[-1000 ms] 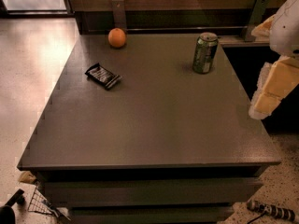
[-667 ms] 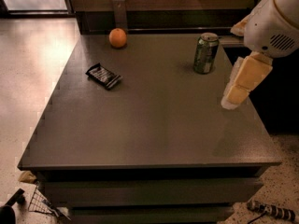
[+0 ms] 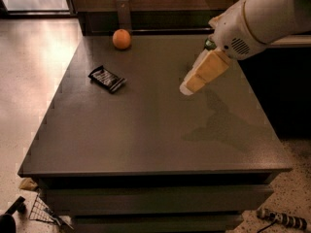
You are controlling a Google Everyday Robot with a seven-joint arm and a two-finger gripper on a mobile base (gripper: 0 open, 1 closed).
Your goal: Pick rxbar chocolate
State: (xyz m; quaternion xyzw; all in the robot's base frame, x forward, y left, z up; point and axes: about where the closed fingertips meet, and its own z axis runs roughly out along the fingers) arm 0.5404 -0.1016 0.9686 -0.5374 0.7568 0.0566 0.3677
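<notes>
The rxbar chocolate is a small flat bar in a shiny black wrapper with white lettering. It lies flat on the left part of the dark table. My gripper hangs from the white arm at the upper right, above the middle of the table. It is well to the right of the bar and holds nothing. The arm hides almost all of the green drink can.
An orange fruit sits at the table's back left, behind the bar. A dark wall with an upright post runs behind the table. Floor shows left of the table; small clutter lies on the floor at both front corners.
The arm has swung left from the table's right edge to above its middle, and now covers the green can. The bar and the orange have not moved.
</notes>
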